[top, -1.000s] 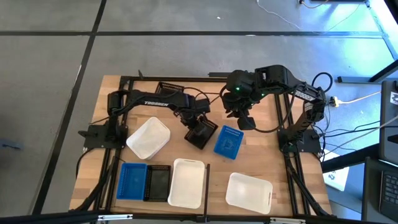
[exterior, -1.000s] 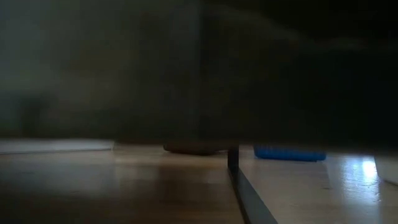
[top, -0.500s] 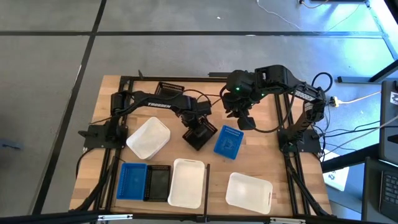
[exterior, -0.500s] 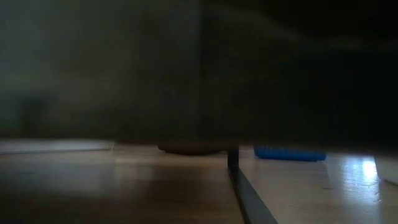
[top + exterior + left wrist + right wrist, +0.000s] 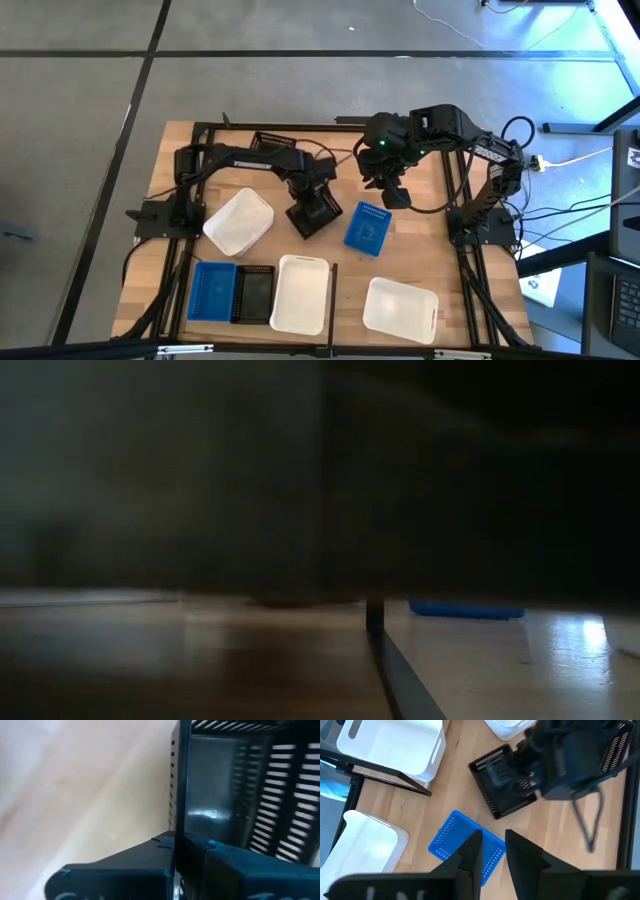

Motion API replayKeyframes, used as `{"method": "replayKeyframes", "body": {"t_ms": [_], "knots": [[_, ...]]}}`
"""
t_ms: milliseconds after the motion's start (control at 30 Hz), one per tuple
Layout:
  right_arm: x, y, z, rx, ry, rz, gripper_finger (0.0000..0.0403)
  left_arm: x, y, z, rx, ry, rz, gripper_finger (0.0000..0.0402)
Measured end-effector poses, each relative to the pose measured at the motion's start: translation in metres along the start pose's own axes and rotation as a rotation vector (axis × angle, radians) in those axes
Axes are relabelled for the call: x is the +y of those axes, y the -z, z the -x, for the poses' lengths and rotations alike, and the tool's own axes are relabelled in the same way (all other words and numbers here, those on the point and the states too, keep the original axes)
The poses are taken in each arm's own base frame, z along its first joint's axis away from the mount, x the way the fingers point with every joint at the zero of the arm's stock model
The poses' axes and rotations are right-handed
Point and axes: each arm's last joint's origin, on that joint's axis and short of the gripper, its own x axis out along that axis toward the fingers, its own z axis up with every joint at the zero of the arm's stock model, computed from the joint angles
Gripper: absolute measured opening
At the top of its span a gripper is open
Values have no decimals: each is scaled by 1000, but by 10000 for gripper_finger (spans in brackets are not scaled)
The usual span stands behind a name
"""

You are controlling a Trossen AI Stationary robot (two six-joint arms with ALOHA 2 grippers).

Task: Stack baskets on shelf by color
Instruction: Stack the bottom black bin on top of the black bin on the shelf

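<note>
High view: your left gripper point(image 5: 313, 212) sat at the middle of the shelf point(image 5: 180, 135), its fingers pressed together on the wall of a black basket point(image 5: 318, 215) that lay at an angle on the planks. In the left wrist view that grip was plain, with the thin slotted wall of the basket point(image 5: 235, 805) running straight between the two dark fingers point(image 5: 150, 855) and the wood pale beside it.

Your right gripper point(image 5: 394, 197) hung just above and beyond a blue basket point(image 5: 366, 227), fingers spread and holding nothing (the right wrist view looked down past them onto that same blue basket point(image 5: 465, 845), with the black one point(image 5: 505, 787) and your left arm farther off).

You had the other baskets placed thus:
- a white basket point(image 5: 238, 221) lay tilted just left of the held black one;
- along the near edge a second blue basket point(image 5: 211, 291) and another black basket point(image 5: 254, 294) stood side by side, touching;
- a second white basket point(image 5: 301, 293) stood just right of that pair;
- a third white basket point(image 5: 400, 308) lay near the right corner;
- one more black basket point(image 5: 271, 142) sat at the far rail.

The low view was too dark to tell much; a strip of blue point(image 5: 466, 610) showed, with pale wood, a dark rail and white basket edges.
</note>
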Motion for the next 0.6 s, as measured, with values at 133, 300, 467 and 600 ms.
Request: {"method": "replayKeyframes", "body": {"t_ms": [133,300,467,600], "knots": [[0,0,0,0,0,-28,81,16,5,26,8,-44,58,1],[-1,0,0,4,39,18,81,32,19,67,14,-54,141,1],[-6,1,1,45,200,28,81,38,53,113,76,-69,302,1],[-8,1,1,69,290,29,81,32,84,147,74,-27,412,1]]}}
